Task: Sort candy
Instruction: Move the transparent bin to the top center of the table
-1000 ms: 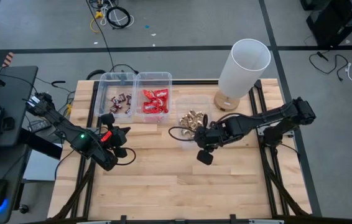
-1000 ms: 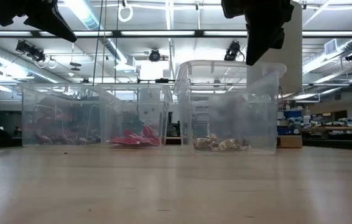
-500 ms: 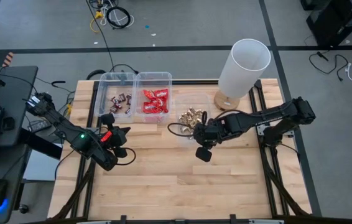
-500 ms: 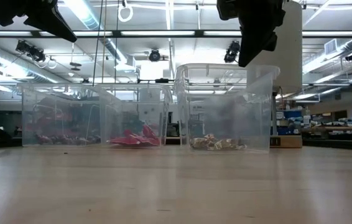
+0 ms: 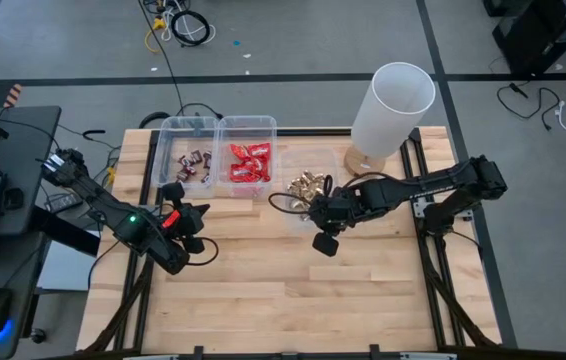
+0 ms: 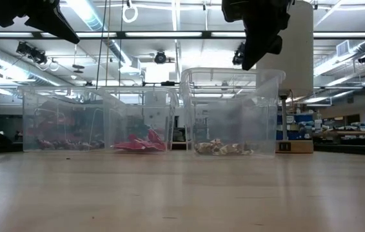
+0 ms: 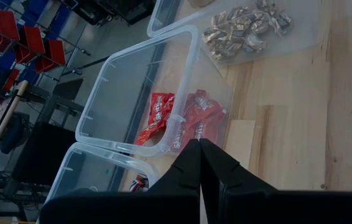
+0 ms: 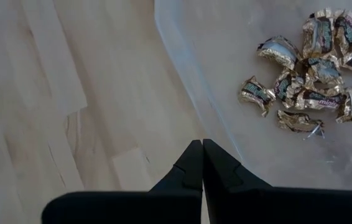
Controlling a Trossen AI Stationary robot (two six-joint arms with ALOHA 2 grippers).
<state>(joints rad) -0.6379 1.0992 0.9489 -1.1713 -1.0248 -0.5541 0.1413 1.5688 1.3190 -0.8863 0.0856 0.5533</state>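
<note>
Inspection of the wooden desk (image 5: 293, 290), clock bearings taken from its centre in the overhead view.

Three clear bins stand toward 12 o'clock. The bin at 11 o'clock (image 5: 186, 128) holds the dark mini bars (image 5: 195, 163). The middle bin (image 5: 248, 124), touching the first, holds the red packets (image 5: 250, 162); the left wrist view confirms these lie inside it. The third bin (image 5: 308, 212), near 12 o'clock and slightly apart from the pair, holds the gold-foil pieces (image 5: 308, 185), heaped together on its floor. No candy lies loose on the bare wood.

Right tool (image 5: 324, 243): fingers pressed together, nothing between them. It sits just past the near edge of the third bin, close to centre; its wrist view shows the closed tips over the bin's rim with the gold pieces beyond. In the level view it hangs above that bin, clear of the surface.

Left tool (image 5: 195, 243): fingers pressed together, empty, at 9 o'clock, raised off the wood and pointing toward the middle bin.

A white cylinder (image 5: 391, 108) stands at 1 o'clock
</note>
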